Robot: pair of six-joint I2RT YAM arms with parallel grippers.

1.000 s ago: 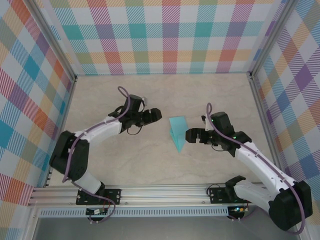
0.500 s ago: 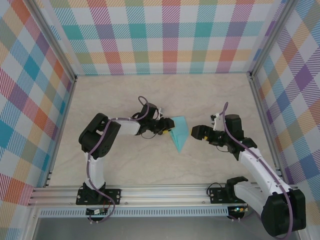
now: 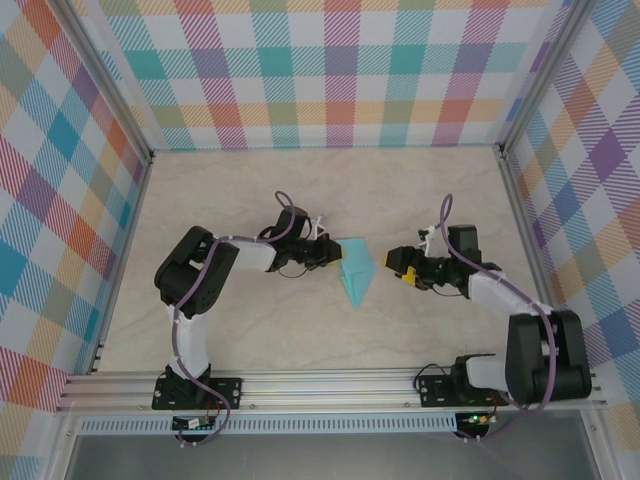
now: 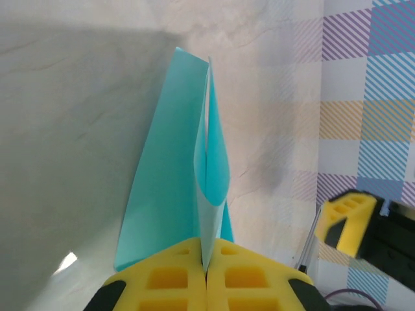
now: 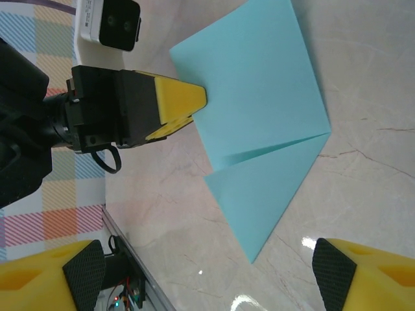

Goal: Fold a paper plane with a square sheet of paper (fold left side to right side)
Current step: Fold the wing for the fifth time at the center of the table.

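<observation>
Turquoise paper, folded into a narrow kite, makes up the paper plane [image 3: 355, 275]. It lies on the pale marble-look table [image 3: 250, 330] with its sharp tip toward the arm bases [image 3: 200, 385] and its wide end away from them.

The left gripper [image 3: 333, 254] sits at the plane's left edge, close to the wide end, with its jaws pressed together on the paper. The left wrist view makes this plain. The two yellow pads [image 4: 172, 280] meet with no gap, and a thin flap of the plane comes up from between them. The flap stands on edge and curls slightly, while the rest of the paper lies flat beside it (how many layers are pinched cannot be told).

The right gripper [image 3: 404, 268] is just beside the plane's right edge, apart from it. Its jaws are spread wide and hold nothing. In the right wrist view its own fingers [image 5: 369, 271] sit at the two lower corners, well apart. The plane lies beyond them, crossed by a slanted fold line, and the left gripper's closed yellow tip rests on its far edge. In the left wrist view one of the right gripper's yellow fingers [image 4: 347, 220] shows off the plane's right side, clear of the paper.
</observation>
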